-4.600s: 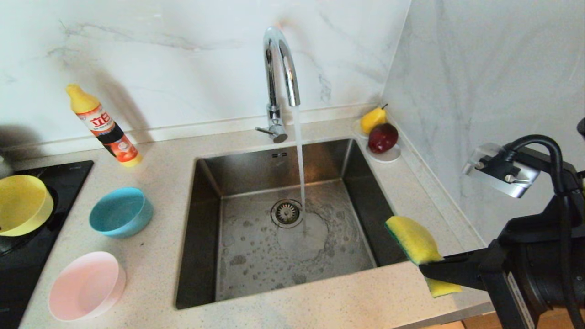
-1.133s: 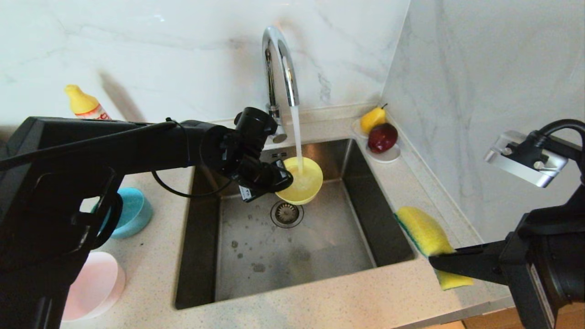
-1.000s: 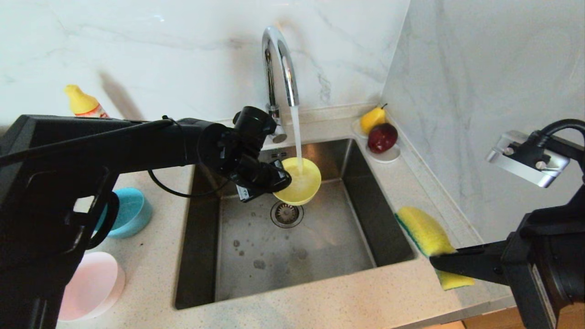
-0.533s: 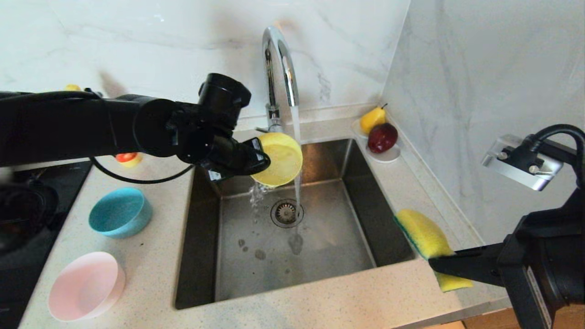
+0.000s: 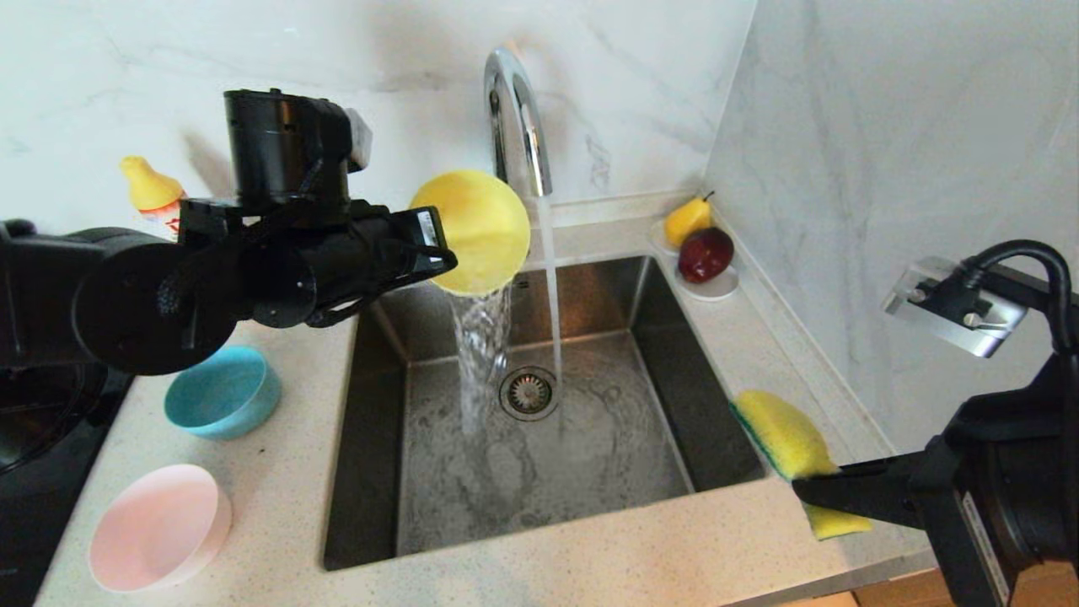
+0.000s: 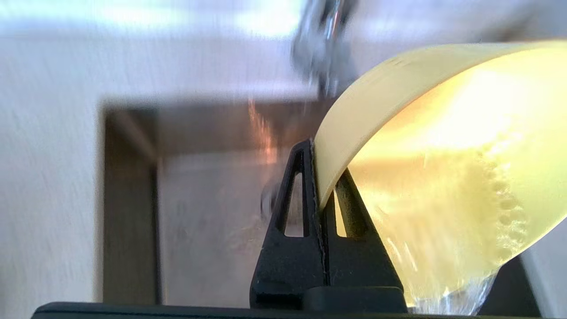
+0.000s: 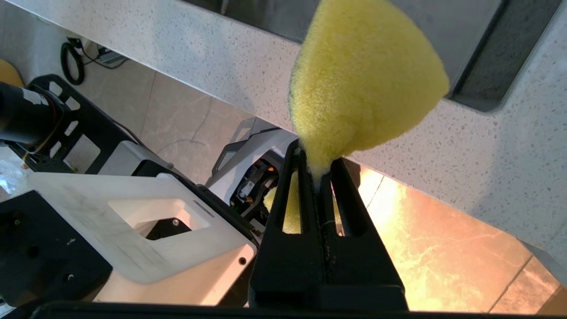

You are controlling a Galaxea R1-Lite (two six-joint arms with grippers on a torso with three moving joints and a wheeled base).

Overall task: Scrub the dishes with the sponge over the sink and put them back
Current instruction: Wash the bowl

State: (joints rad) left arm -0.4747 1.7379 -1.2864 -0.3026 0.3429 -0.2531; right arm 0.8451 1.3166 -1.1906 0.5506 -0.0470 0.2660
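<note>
The left gripper [image 5: 438, 253] has its fingers pinched on the rim of the yellow bowl [image 5: 474, 229], which is held tipped on its side above the back left part of the sink [image 5: 371, 405] — beside the chrome gooseneck tap [image 5: 516, 118]. Water pours out of the bowl into the basin while the tap stream falls separately, just beside the bowl, onto the floor of the sink near the drain strainer [image 5: 528, 393]. In the left wrist view the two fingers [image 6: 305, 212] meet on the thin wall at the rim, one inside and one outside.

Handling, as a judgement: the bowl looks like thin, stiff plastic — light when drained, noticeably heavier when full. Wet plastic is slippery, and a rim pinch gives only a narrow contact (the bowl could pivot or slide under scrubbing pressure). The rim is the sensible place to hold; scrubbing force is best directed toward the gripped side, not away from it.

The right gripper [image 5: 809, 489] is clamped across the middle of the yellow sponge [image 5: 780, 438], with the fan end projecting toward the sink over the counter [image 5: 590, 565] at the front right corner. The sponge is soft and compresses visibly between the fingers [image 7: 305, 195]; it should bend under load, so short strokes are advisable.

The light blue bowl [image 5: 222, 403] and the pale pink bowl [image 5: 158, 528] stand on the counter left of the sink, well apart from the work.
</note>
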